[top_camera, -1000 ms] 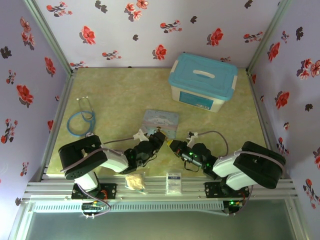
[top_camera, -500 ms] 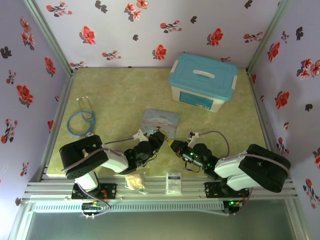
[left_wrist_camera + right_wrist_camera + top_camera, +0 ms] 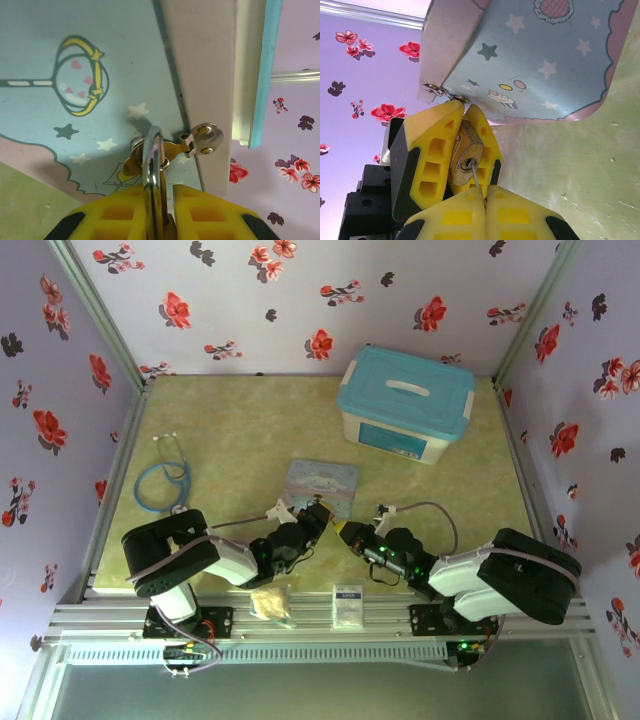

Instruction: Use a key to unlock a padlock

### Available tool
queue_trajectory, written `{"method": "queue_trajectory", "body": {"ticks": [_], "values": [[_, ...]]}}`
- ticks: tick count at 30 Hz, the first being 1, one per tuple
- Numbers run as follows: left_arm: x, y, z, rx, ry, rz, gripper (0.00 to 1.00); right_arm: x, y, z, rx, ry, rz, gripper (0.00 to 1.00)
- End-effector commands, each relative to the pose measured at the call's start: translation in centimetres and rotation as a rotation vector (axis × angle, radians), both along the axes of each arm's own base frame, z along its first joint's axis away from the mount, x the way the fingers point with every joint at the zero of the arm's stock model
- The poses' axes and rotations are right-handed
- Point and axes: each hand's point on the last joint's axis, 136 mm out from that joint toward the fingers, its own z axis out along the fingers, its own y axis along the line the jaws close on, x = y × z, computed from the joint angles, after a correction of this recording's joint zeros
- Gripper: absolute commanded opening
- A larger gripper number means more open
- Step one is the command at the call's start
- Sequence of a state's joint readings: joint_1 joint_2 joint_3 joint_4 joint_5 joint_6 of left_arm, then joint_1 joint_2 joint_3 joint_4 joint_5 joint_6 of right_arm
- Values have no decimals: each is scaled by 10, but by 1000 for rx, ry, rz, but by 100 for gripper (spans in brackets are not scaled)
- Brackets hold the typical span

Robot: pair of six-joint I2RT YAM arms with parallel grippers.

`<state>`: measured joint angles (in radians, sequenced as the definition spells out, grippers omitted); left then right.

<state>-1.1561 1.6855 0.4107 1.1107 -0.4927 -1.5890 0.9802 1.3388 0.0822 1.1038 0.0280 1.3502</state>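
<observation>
Two grips in play, one per arm.

My left gripper is closed nearly to the stop, its yellow fingers pinching the padlock. From the left wrist, the silvery shackle runs up edge-on between the pads. From the right wrist, the brass body sits clamped with its keyhole end turned toward my right arm. Reason for that hold, as I read it: the lock appears hooked to the small metal hasp on the side of the pale blue cartoon tin. It would swing unless pinned, so clamping it fixes the keyhole's aim.

My right gripper is fully closed on the key. A short length of thin grey blade sticks out past the fingertips, which should limit flex. The blade tip meets the keyhole; how deep it sits I cannot tell.

Location: the padlock is just off the tin's near edge, between the two grippers, over the yellow-green table. From overhead, both wrists converge there, noses almost touching.

Judgement: insertion stage, lock not yet opened. The next move calls for a straight push along the blade's axis, then a twist. Risk: misalignment could bend the blade or rock the tin.
</observation>
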Motion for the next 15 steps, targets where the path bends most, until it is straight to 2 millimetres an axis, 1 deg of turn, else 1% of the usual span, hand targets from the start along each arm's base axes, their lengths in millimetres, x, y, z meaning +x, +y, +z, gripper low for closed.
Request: {"method": "queue_trajectory", "body": {"ticks": [1, 8, 12, 15], "values": [[1, -14, 18, -92, -25, -17, 0, 3, -2, 14, 25, -67, -18, 0], [-5, -26, 25, -140, -31, -57, 0, 6, -2, 17, 18, -77, -11, 0], [-8, -30, 30, -163, -26, -77, 0, 11, -9, 14, 26, -62, -22, 0], [-11, -34, 36, -179, -35, -102, 0, 18, -13, 18, 72, -44, -9, 0]]}}
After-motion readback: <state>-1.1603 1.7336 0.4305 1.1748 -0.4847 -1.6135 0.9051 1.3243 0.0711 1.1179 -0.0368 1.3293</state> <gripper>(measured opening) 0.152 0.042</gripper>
